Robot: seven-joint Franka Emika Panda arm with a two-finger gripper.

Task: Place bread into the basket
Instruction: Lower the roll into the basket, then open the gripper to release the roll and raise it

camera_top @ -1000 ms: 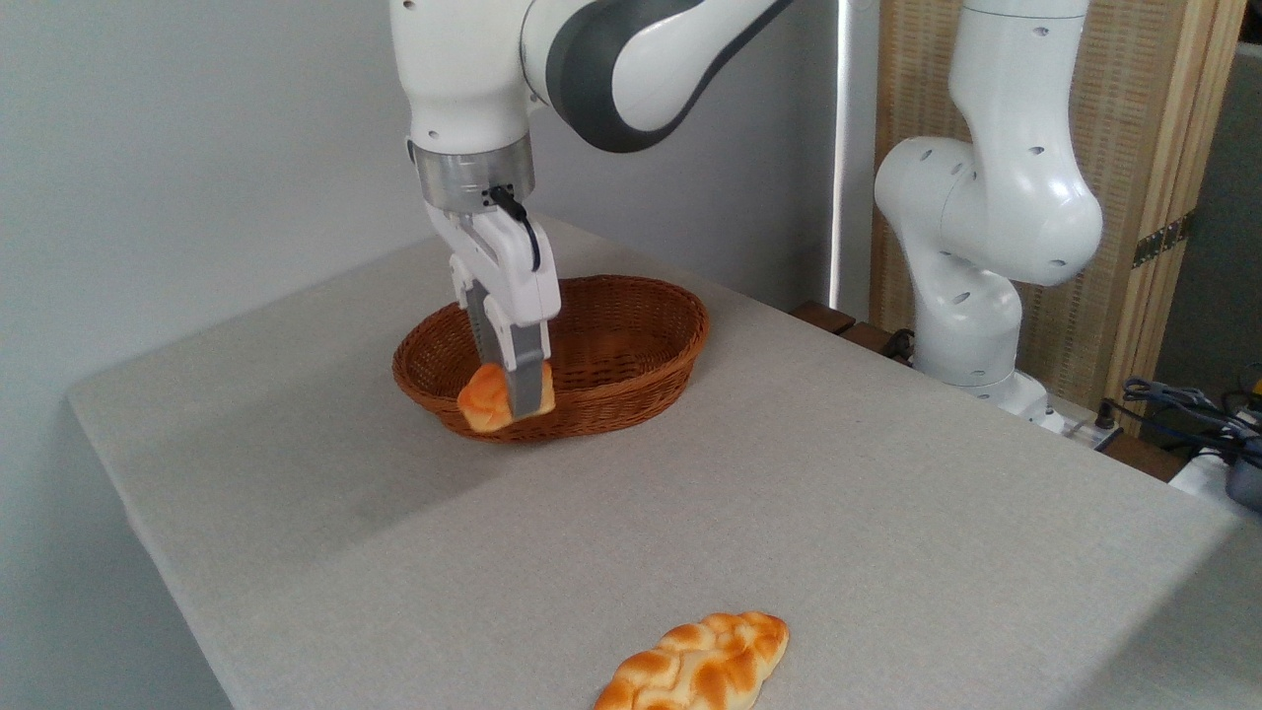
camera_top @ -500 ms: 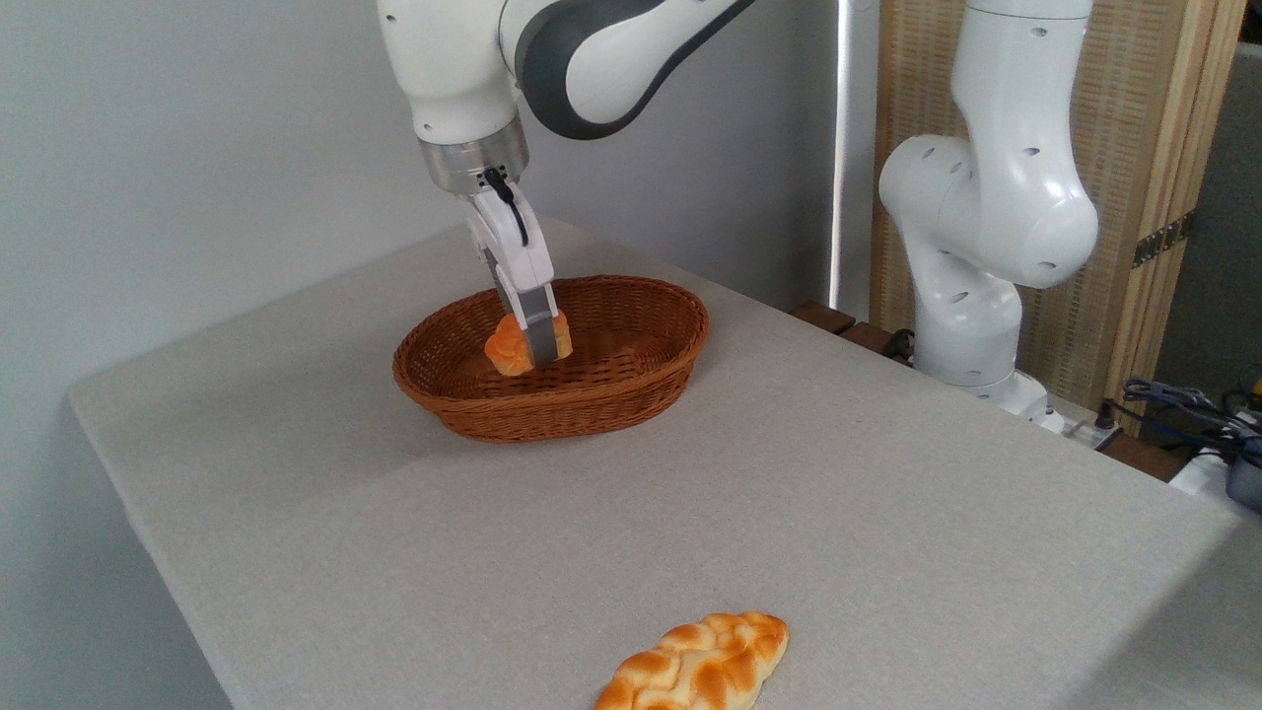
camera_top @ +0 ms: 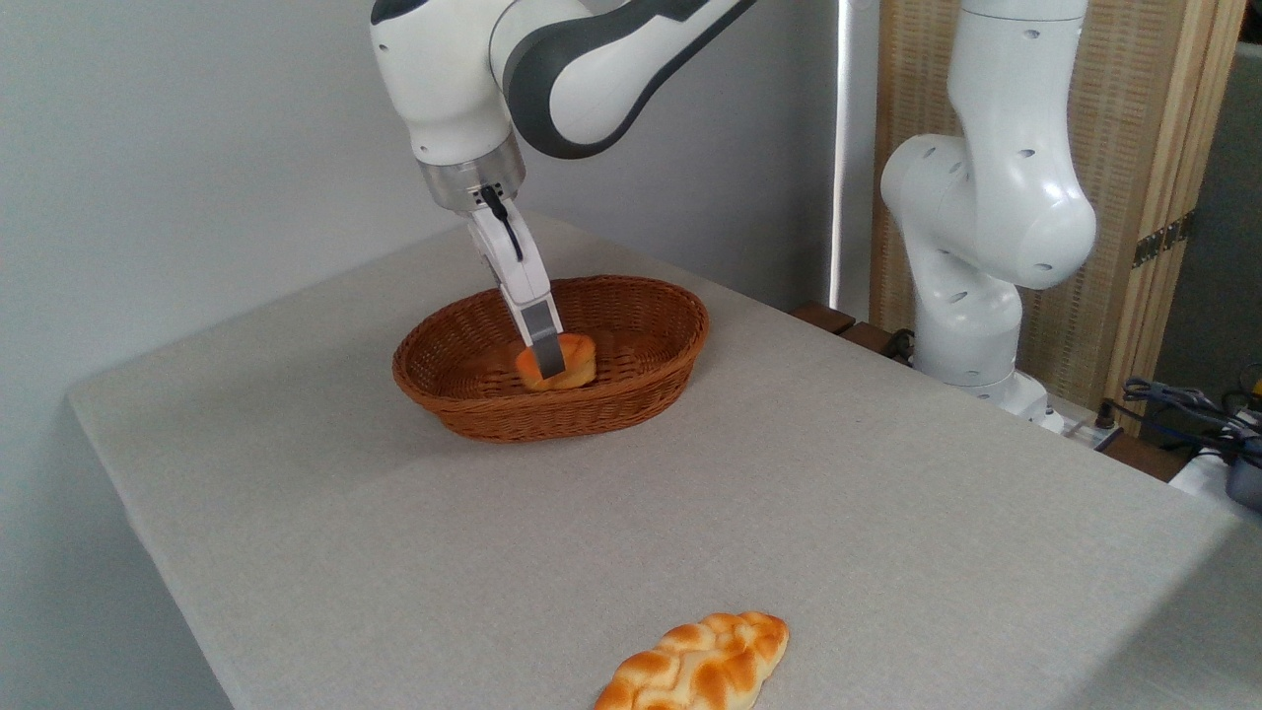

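Reaching down into the basket (camera_top: pixel 641 390), the gripper (camera_top: pixel 548 363) is opening its fingers around the bread (camera_top: pixel 574 367), a small round bun that bulges out on either side of the near grey finger. The bun sits low inside the rim, at or just above the woven floor; whether it already rests there I cannot tell. It looks light and somewhat yielding, with a glossy orange-golden crust and paler creases where it knots, so a grip across its middle seems the safest hold; a glossy skin could slip under a light pinch, and a hard one might dent it. Around the gripper, the basket is oval, brown wicker, low-walled and much wider than the bun. Beneath it lies a grey, cloth-like table top (camera_top: pixel 325 552). Well away from the gripper, toward the camera, a longer braided loaf (camera_top: pixel 696 666) lies flat.
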